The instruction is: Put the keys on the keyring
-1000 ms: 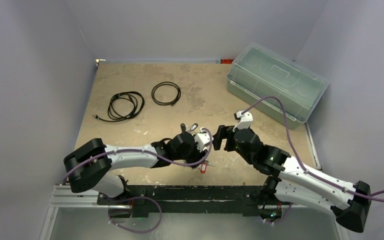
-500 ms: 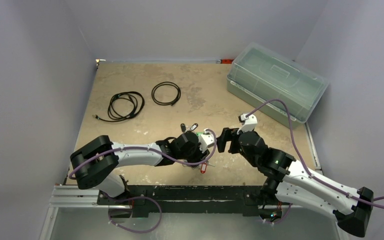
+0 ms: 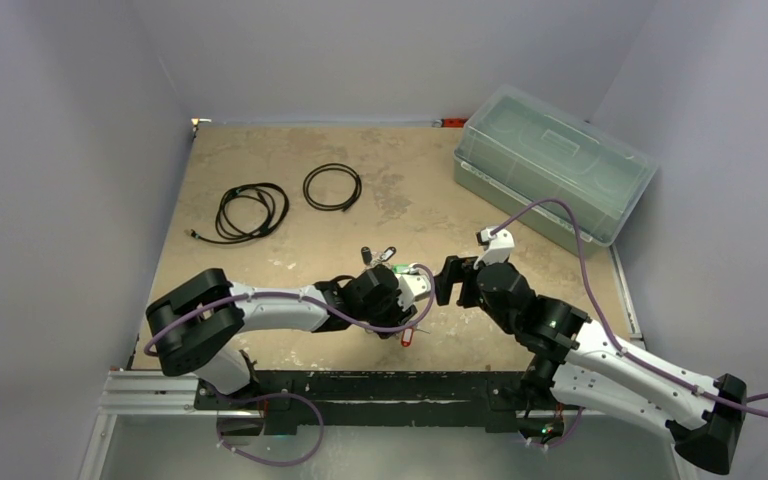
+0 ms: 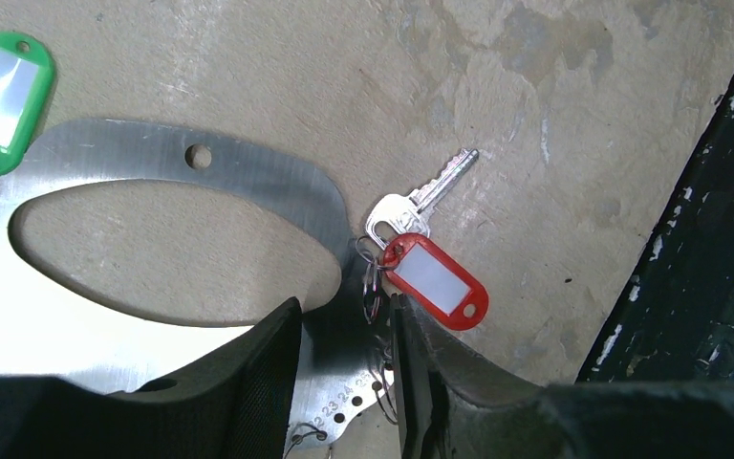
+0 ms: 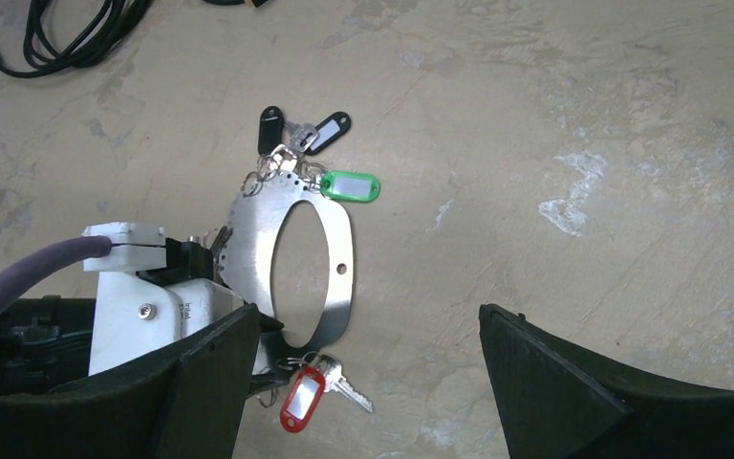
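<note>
The keyring (image 4: 248,172) is a flat silver oval plate with small numbered holes along its edge. It also shows in the right wrist view (image 5: 258,220). My left gripper (image 4: 344,325) is closing on its band, one finger inside the oval and one outside. A red-tagged silver key (image 4: 435,282) hangs on wire loops beside the outer finger, and shows in the top view (image 3: 407,336). A green tag (image 5: 349,185) and black-tagged keys (image 5: 269,124) hang at the far end. My right gripper (image 5: 361,316) is wide open and empty, just right of the keyring.
Two black cable coils (image 3: 250,210) (image 3: 332,186) lie at the back left. A clear lidded plastic box (image 3: 550,175) stands at the back right. The dark table edge and rail (image 4: 707,239) run close to the red tag.
My left gripper has shifted slightly toward the near edge. My right gripper has drawn a little to the right and stays open.
</note>
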`<state>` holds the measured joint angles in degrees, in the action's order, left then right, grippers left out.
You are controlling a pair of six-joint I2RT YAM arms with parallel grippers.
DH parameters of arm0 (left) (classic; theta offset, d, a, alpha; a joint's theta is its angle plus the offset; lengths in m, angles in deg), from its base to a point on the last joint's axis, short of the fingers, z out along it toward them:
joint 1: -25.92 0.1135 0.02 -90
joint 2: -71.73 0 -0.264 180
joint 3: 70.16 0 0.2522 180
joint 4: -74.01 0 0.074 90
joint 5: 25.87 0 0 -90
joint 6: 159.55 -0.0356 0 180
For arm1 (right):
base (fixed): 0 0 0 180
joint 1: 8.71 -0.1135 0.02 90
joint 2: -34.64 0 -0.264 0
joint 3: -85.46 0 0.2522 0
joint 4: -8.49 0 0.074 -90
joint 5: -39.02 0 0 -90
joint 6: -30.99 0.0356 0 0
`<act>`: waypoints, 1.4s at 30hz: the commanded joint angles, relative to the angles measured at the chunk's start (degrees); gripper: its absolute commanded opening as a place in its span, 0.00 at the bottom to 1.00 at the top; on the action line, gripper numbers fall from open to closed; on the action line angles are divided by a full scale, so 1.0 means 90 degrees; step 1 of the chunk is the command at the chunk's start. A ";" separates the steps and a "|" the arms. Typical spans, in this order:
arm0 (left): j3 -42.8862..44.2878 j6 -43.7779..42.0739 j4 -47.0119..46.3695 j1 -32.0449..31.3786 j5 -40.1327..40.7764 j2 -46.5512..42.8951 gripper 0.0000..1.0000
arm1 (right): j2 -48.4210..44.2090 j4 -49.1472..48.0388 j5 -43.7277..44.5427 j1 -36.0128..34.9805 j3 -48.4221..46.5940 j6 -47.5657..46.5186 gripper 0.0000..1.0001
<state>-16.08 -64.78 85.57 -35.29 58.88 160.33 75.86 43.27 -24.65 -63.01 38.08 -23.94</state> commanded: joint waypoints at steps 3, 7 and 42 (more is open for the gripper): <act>0.0131 -0.0150 -0.0277 -0.0035 -0.0100 0.0124 0.37 | 0.0007 -0.0245 0.0024 -0.0001 -0.0046 -0.0007 0.88; 0.0021 -0.0131 -0.0545 -0.0035 -0.0115 0.0132 0.34 | 0.0008 -0.0237 0.0014 -0.0001 -0.0049 -0.0007 0.88; -0.0879 -0.0389 -0.1796 -0.0079 -0.0603 -0.2352 0.00 | -0.0319 -0.0469 -0.0410 -0.0001 -0.0478 -0.0459 0.82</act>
<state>-24.45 -68.32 72.28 -35.73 55.32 143.74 75.27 41.85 -26.40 -62.97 36.20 -26.61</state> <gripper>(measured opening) 0.008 0.829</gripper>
